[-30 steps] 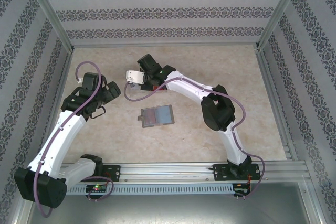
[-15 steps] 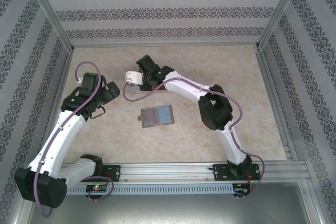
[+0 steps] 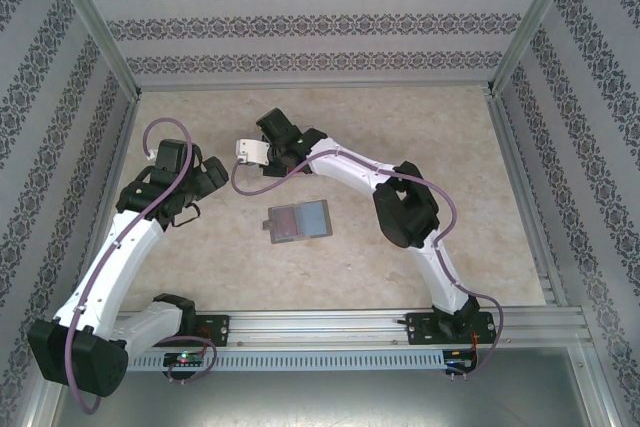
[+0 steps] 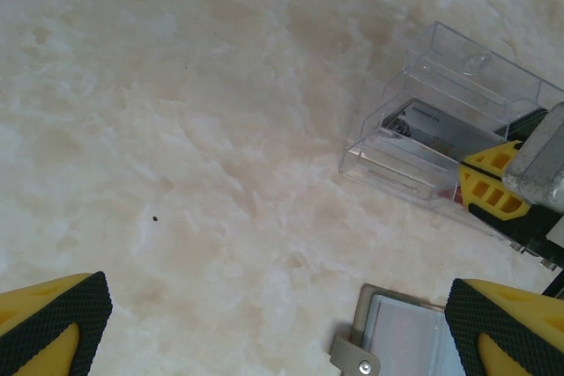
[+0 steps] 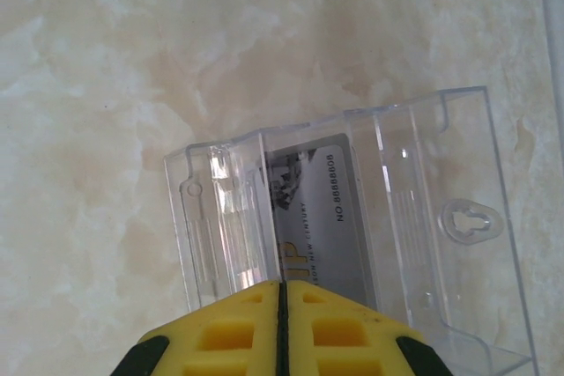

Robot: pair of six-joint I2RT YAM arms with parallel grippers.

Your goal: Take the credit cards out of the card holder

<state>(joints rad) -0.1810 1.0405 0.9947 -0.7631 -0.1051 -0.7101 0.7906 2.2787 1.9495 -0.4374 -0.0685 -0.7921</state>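
Since a second ago, the card holder [image 3: 298,220] has not moved from the middle of the table [image 3: 450,147], and the left arm [image 3: 110,267] is as it was. The right arm [image 3: 350,169] has swung a little to the left, its elbow along with it. The right gripper [image 3: 258,150] and the pale patch at its tips have edged leftward and slightly nearer.

The card holder lies open and flat between the two arms. From above, its left half is dull reddish and its right half blue-grey. In the left wrist view a grey-brown snap tab [image 4: 356,361] juts from its corner. We cannot tell how many cards it holds.

Farther back, a grey card [image 5: 317,209] with dark print lies face up inside the clear tray [image 5: 441,217], well apart from the holder.

The left arm rises from its base and bends toward the table's left side. The left gripper [image 4: 278,319] hangs above bare table with its fingers spread wide and holding nothing. The right arm reaches across to the far left-centre. Its yellow fingers [image 5: 229,323] are pressed together along a thin seam, tips over the near end of the grey card in the tray.
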